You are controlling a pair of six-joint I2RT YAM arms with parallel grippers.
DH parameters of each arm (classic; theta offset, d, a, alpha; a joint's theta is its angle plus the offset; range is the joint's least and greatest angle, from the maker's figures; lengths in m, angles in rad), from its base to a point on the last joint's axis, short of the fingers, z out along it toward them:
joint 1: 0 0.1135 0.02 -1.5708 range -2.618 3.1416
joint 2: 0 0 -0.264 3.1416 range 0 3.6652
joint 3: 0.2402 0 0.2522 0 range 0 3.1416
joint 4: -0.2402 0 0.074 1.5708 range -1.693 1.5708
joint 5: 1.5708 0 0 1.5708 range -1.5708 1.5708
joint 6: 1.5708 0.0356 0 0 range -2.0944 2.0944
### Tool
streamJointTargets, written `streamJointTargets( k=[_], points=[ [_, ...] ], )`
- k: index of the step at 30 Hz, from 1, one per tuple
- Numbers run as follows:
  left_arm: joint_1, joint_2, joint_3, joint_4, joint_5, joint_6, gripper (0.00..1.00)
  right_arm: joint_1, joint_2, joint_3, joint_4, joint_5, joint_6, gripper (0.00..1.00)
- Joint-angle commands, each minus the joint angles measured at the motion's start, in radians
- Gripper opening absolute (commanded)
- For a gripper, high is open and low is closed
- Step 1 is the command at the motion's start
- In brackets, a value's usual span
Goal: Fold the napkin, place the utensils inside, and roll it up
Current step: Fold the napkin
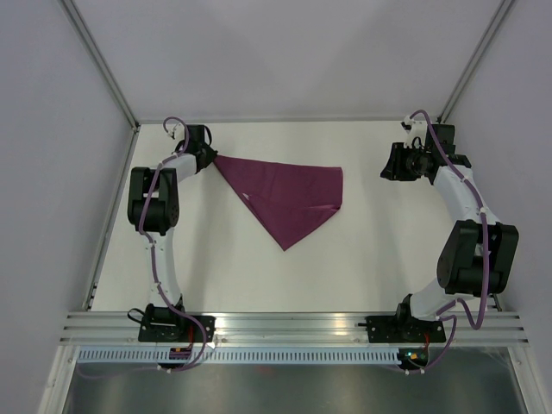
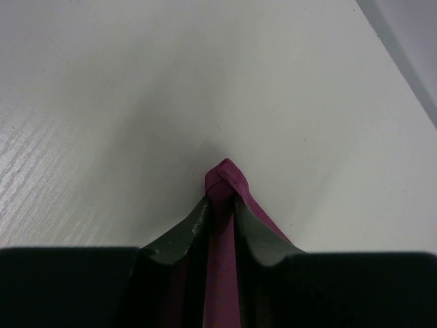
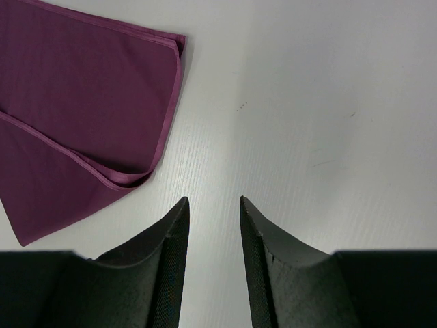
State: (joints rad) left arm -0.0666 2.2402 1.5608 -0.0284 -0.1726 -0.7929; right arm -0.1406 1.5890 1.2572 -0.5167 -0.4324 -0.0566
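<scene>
The plum-purple napkin (image 1: 285, 197) lies folded into a triangle at the back middle of the white table. My left gripper (image 1: 210, 157) is shut on its far-left corner; in the left wrist view the purple corner (image 2: 225, 179) pokes out between the black fingers (image 2: 191, 229). My right gripper (image 1: 390, 164) is open and empty, to the right of the napkin's right corner, apart from it. The right wrist view shows the napkin's folded corner (image 3: 89, 102) at upper left, ahead and left of the open gripper (image 3: 213, 199). No utensils are in view.
The white table (image 1: 371, 259) is bounded by grey walls at the back and sides. A metal rail (image 1: 293, 323) with both arm bases runs along the near edge.
</scene>
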Motion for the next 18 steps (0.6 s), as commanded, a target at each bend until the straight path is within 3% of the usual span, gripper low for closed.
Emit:
streamJointTargets(
  k=[1, 8, 18],
  points=[
    [0.007, 0.025, 0.033, -0.004, 0.041, -0.032, 0.24, -0.004, 0.011, 0.004, 0.006, -0.005, -0.003, 0.41],
    [0.007, -0.02, -0.042, 0.129, 0.111, 0.0, 0.02, -0.005, 0.015, 0.005, 0.006, -0.003, -0.003, 0.42],
    [0.007, -0.192, -0.336, 0.544, 0.261, 0.043, 0.02, -0.004, 0.016, 0.007, 0.003, 0.0, -0.009, 0.41]
  ],
)
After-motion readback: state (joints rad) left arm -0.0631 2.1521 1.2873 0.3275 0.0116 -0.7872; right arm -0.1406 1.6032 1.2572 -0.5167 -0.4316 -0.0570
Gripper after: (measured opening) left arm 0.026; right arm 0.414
